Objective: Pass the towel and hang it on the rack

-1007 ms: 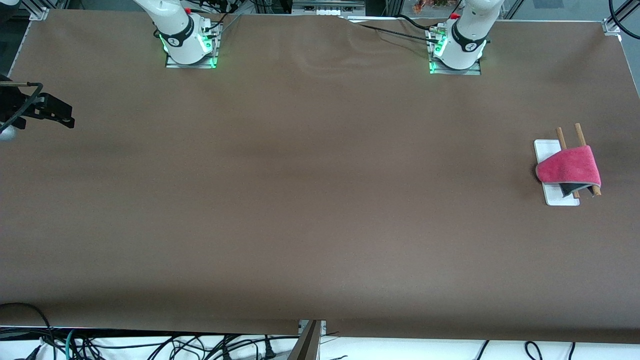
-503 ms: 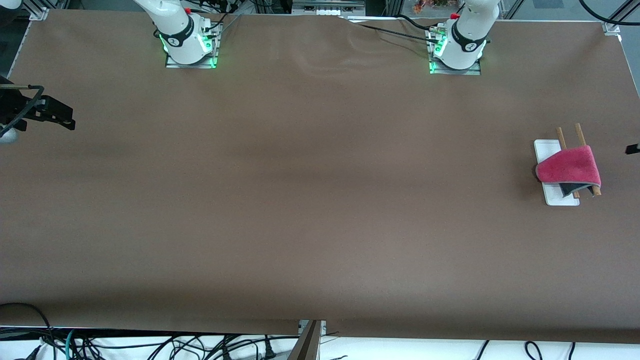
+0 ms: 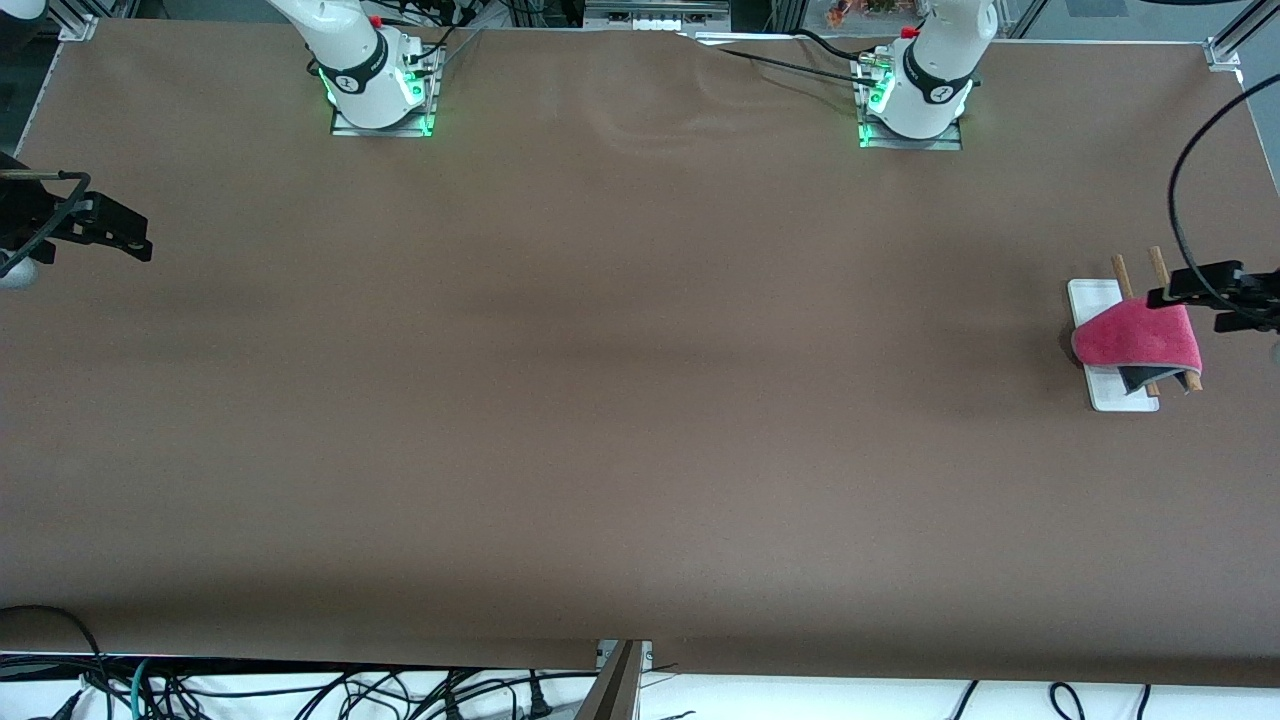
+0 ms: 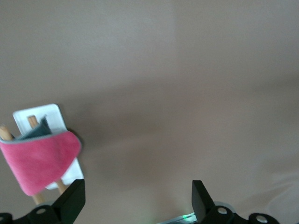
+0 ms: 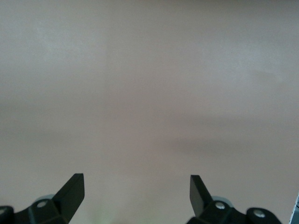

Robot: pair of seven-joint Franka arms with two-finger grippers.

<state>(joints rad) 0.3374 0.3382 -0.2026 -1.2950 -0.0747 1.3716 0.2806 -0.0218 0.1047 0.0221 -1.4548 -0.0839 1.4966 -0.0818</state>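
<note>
The pink-red towel [image 3: 1140,335] hangs draped over the two brown rods of the rack [image 3: 1095,295], which stands near the left arm's end of the table. Its dark grey underside shows at the lower edge. In the left wrist view the towel [image 4: 39,161] covers the rods above the rack's white base [image 4: 49,114]. My left gripper [image 3: 1165,296] hovers open and empty beside the rack's rods, at the table's end; its fingers [image 4: 74,193] frame bare table. My right gripper [image 3: 130,240] waits open and empty over the right arm's end of the table, and in its wrist view [image 5: 137,182] it is over bare table.
The brown table cover [image 3: 620,400] is wrinkled near the arm bases [image 3: 380,90] [image 3: 915,100]. A black cable loop [image 3: 1185,190] arches over the left gripper. Cables lie below the table's near edge [image 3: 300,690].
My left gripper has come into view from the table's end and moved up to the rack's rods. The towel and rack have not moved. The right gripper has barely shifted.
</note>
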